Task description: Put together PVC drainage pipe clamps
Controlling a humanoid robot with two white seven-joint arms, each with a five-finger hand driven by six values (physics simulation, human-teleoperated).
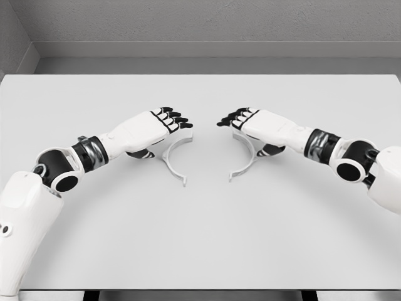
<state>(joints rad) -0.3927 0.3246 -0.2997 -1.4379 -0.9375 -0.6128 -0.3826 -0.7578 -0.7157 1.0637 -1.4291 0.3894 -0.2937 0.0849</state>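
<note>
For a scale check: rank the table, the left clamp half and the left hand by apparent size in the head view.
1. table, by far the largest.
2. left hand.
3. left clamp half; the hand covers part of the clamp.

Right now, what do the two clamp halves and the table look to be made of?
Left clamp half and right clamp half: thin curved pieces, pale grey-white and matte, with no metallic glint; likely plastic such as PVC, though a render leaves that open. Table: flat, uniform light grey, matte, no grain or reflection; painted or laminate by its look, otherwise unclear.
</note>
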